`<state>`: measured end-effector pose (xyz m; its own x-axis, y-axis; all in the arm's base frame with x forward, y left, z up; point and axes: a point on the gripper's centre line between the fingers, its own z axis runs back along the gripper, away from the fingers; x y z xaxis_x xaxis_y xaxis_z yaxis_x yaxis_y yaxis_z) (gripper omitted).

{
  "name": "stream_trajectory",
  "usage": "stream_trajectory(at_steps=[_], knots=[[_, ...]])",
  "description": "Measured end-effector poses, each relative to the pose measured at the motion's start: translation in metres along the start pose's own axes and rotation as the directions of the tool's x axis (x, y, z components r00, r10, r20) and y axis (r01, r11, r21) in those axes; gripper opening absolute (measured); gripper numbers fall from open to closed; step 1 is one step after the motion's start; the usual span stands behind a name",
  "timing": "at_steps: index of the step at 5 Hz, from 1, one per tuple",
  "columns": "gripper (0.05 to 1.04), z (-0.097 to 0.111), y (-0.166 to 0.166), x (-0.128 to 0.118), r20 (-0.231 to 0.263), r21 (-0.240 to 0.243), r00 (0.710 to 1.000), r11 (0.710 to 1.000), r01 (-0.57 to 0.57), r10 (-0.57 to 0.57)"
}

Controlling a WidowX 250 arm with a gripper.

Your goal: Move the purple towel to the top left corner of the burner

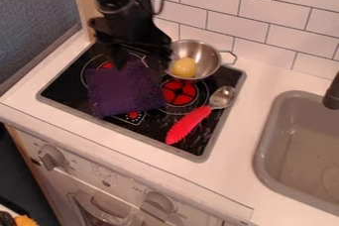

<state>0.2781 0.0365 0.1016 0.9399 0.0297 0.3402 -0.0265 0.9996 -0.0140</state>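
A white oven front (139,190) stands below a black stovetop (63,87), where a purple towel (126,92) lies across the left side. A robot gripper (140,62), spread wide, hangs at the cloth's back edge, left of a metal pan (210,60).

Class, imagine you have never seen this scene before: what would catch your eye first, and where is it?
Probably the bright pink spoon with a ridged handle and metal bowl, lying slantwise on the right part of the black cooktop. Next, the dark purple cloth towel beneath the black robot gripper, and the yellow ball-like object inside the shiny metal pan behind the spoon.
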Motion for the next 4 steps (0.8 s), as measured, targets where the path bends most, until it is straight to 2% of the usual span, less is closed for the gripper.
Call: stream_trajectory(at_steps=[1, 2, 3, 4], knots=[[0.999, -0.02, 0.019, 0.002, -0.027, 0.01, 0.997, 0.997, -0.073, 0.073], [0.999, -0.038, 0.042, 0.001, -0.055, 0.054, 0.987, 0.987, -0.15, 0.153], [0.999, -0.054, 0.05, 0.001, -0.066, 0.086, 0.98, 0.98, -0.181, 0.186], [0.999, -0.071, 0.052, -0.003, -0.086, 0.093, 0.976, 0.977, -0.192, 0.2]])
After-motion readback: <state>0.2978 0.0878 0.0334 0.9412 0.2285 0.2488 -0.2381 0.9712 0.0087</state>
